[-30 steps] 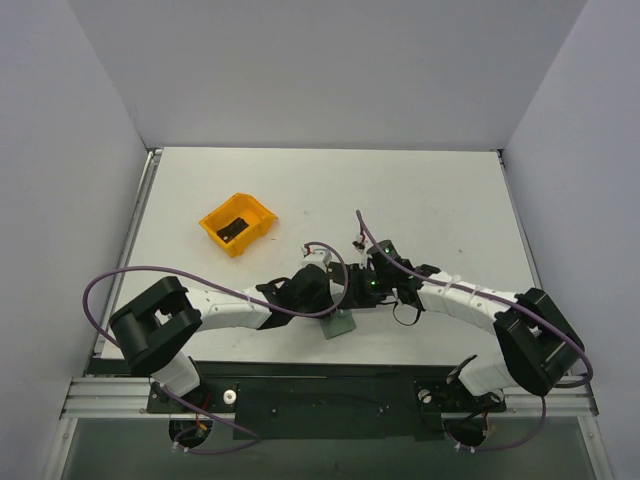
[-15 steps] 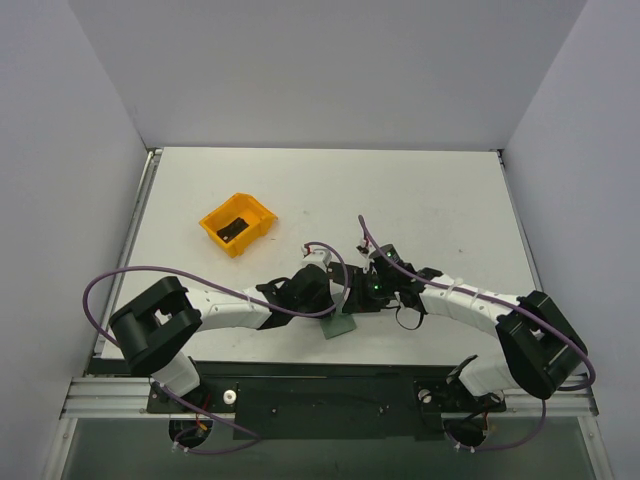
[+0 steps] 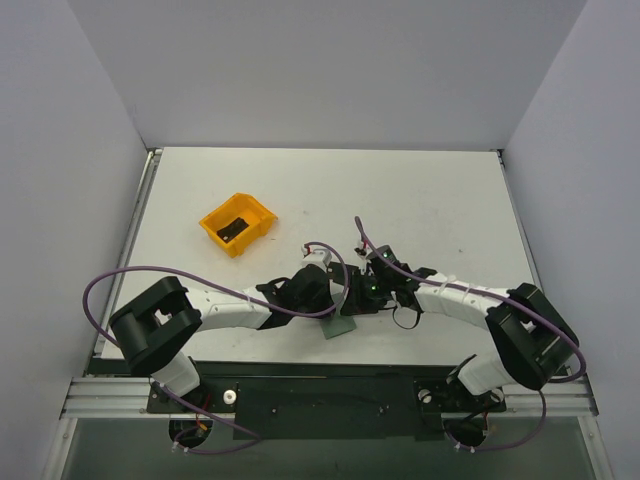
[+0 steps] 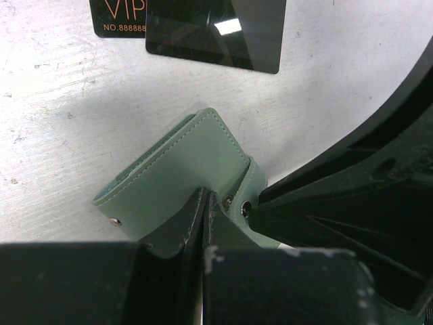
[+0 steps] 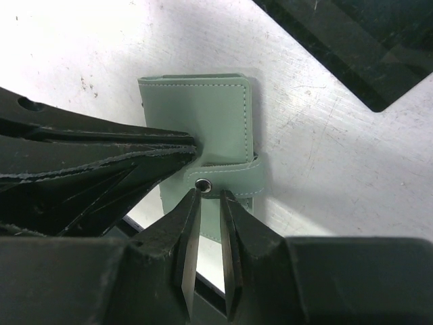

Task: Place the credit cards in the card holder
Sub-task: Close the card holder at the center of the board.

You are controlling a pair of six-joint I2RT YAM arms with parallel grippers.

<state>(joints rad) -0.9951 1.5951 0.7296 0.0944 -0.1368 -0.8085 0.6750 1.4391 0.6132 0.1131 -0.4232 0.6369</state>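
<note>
The sage-green card holder point(image 4: 183, 169) hangs just above the table, folded, with its snap tab point(image 5: 233, 176) wrapped round one edge. My left gripper point(image 4: 203, 196) is shut on the holder's edge. In the right wrist view its fingers point(image 5: 135, 145) come in from the left. My right gripper point(image 5: 210, 196) stands narrowly open, its tips right at the tab's metal stud, with nothing between the jaws. Two black credit cards point(image 4: 216, 30) lie on the table beyond the holder, one printed VIP point(image 4: 118, 17). From above, both grippers meet over the holder point(image 3: 341, 326).
An orange bin point(image 3: 262, 214) stands at the left middle of the table with a dark card point(image 3: 232, 229) inside. The table's near edge and the arms' mounting rail point(image 3: 330, 395) lie just below the holder. Purple cables loop off both arms.
My right gripper has shifted slightly left toward the holder and its jaws have parted a little. The left gripper keeps the same hold on the holder.
</note>
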